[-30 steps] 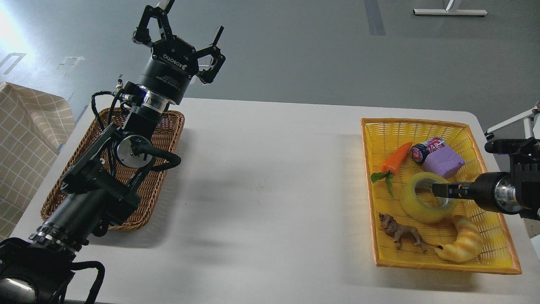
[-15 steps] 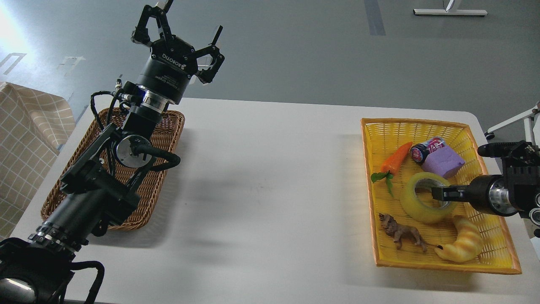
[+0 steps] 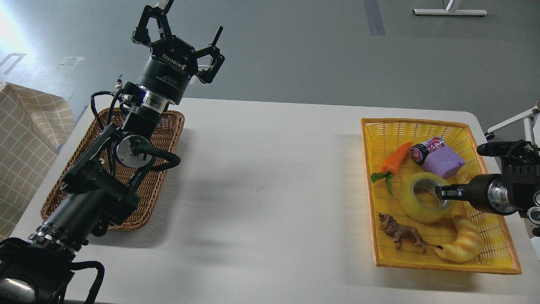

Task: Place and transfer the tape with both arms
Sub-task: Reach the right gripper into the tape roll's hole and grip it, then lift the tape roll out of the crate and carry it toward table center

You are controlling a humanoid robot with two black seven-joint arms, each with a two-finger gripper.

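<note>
Tape: the roll of tape (image 3: pixel 426 197) lies in the yellow basket (image 3: pixel 502 253) at the table's right side, tilted a little, its open core facing up and toward the robot.
Axis: the roll is round with no long side; its core axis points up, leaning slightly.
Handling: judged light and stiff, a rigid ring with a smooth, somewhat slippery outer face; the cardboard core should not crush.
Hold: best pinched across the wall, one finger inside the core, one outside.
Right gripper: the right gripper (image 3: pixel 443 193) reaches in at the roll's right wall; seen end-on and dark, so whether its jaws are spread or pinching cannot be told.
Neighbours: a croissant toy (image 3: pixel 462 245) just beside the roll, a purple block (image 3: pixel 444 162) and toy carrot (image 3: pixel 395 158) near.
Left gripper: the left gripper (image 3: pixel 179 27) is raised above the brown basket (image 3: pixel 168 139), jaws spread, empty.
</note>
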